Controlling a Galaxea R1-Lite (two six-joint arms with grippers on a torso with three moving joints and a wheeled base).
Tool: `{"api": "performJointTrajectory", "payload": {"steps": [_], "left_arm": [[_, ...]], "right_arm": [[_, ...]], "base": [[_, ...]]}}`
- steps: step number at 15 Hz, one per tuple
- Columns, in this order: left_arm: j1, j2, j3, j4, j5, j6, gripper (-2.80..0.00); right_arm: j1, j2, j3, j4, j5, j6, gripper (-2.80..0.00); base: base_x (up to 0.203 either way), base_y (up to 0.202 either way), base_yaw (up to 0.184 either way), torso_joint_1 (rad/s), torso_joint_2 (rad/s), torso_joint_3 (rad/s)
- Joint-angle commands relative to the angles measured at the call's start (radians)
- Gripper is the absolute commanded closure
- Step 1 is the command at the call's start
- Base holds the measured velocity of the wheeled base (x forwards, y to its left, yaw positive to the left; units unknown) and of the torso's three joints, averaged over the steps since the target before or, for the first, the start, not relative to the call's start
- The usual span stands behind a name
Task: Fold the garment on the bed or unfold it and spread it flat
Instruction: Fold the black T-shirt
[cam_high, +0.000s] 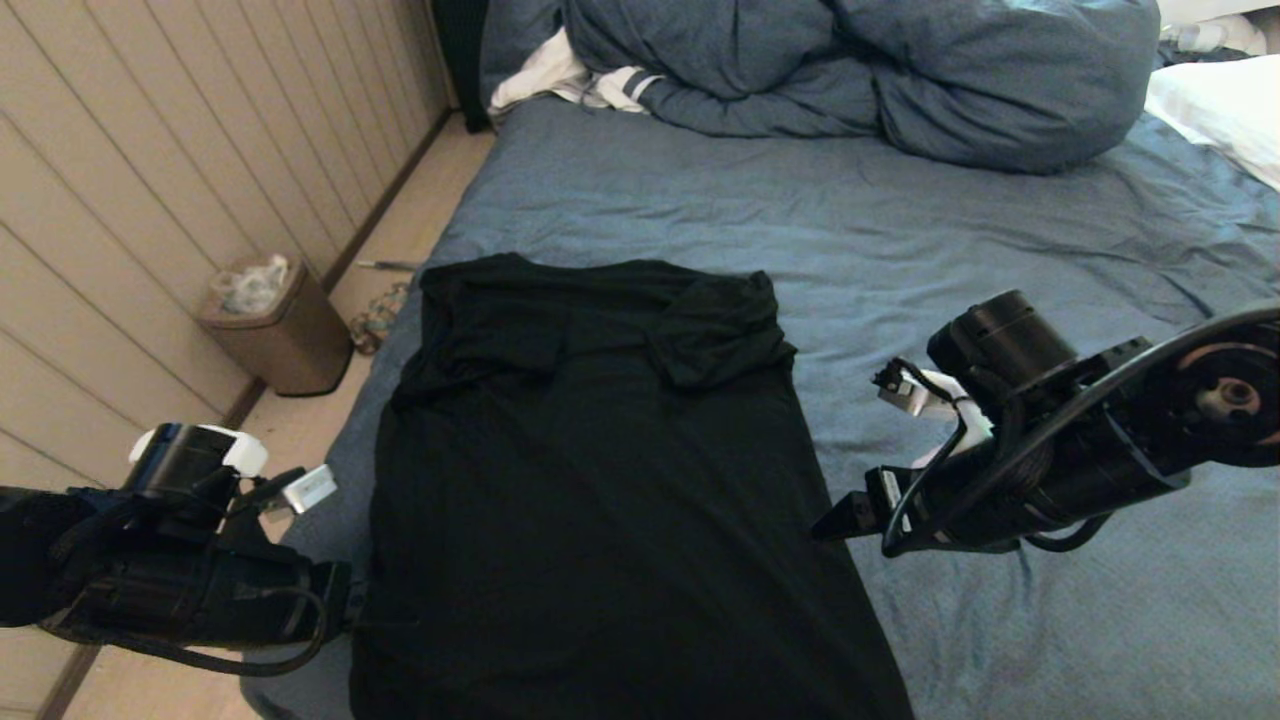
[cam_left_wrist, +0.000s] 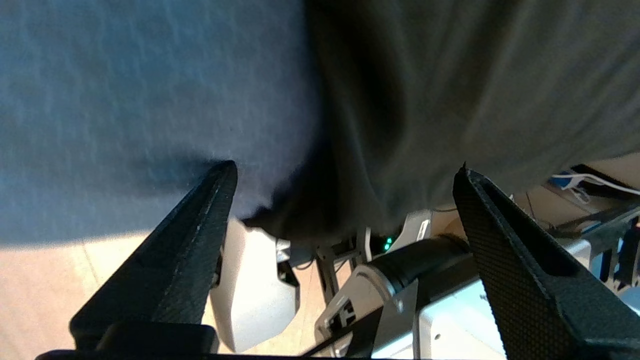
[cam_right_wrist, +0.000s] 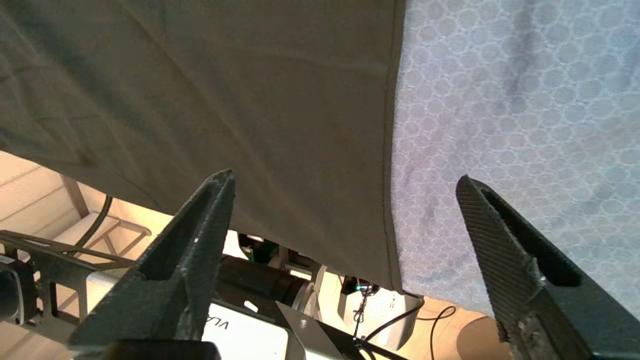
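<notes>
The garment (cam_high: 600, 480), a black T-shirt with its plain side up, lies spread lengthwise on the bed (cam_high: 950, 230). Both sleeves are folded inward at its far end, and its hem hangs over the near edge. My left gripper (cam_high: 350, 600) hovers at the shirt's left edge near the hem. In the left wrist view it (cam_left_wrist: 345, 170) is open and empty, over the garment (cam_left_wrist: 450, 75) and the sheet (cam_left_wrist: 125, 100). My right gripper (cam_high: 828, 525) hovers at the shirt's right edge. It (cam_right_wrist: 345, 175) is open and empty above the garment's side seam (cam_right_wrist: 225, 90) and the bed (cam_right_wrist: 525, 100).
A bunched blue duvet (cam_high: 860, 70) fills the far end of the bed, with a white striped cloth (cam_high: 570, 80) at its left and a white pillow (cam_high: 1220, 110) at far right. A brown bin (cam_high: 275, 330) stands on the floor by the panelled wall, left of the bed.
</notes>
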Motion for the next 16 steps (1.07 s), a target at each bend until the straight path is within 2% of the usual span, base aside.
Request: {"api": "performJointTrajectory", "payload": {"steps": [1, 2, 3, 12, 16], "left_arm": [[-0.002, 0.037, 0.005, -0.005, -0.020, -0.001, -2.80], [-0.002, 0.037, 0.011, -0.006, -0.022, -0.002, -2.80], [-0.002, 0.033, 0.017, -0.007, -0.023, 0.000, 0.00], [-0.002, -0.001, 0.025, -0.005, -0.078, -0.002, 0.00], [-0.002, -0.018, 0.032, -0.006, -0.080, -0.007, 0.00]], "right_arm": [[0.001, 0.000, -0.001, 0.002, 0.001, 0.001, -2.80], [0.001, 0.003, -0.001, 0.002, 0.001, 0.001, -2.80], [0.001, 0.005, 0.001, 0.002, 0.001, 0.001, -2.80], [-0.001, 0.017, 0.023, -0.003, 0.006, 0.003, -2.80], [0.002, 0.024, 0.065, -0.055, 0.010, 0.004, -2.80]], "base": [[0.000, 0.000, 0.000, 0.000, 0.00, 0.000], [0.000, 0.000, 0.000, 0.000, 0.00, 0.000], [0.000, 0.000, 0.000, 0.000, 0.00, 0.000], [0.000, 0.000, 0.000, 0.000, 0.00, 0.000], [0.000, 0.000, 0.000, 0.000, 0.00, 0.000]]}}
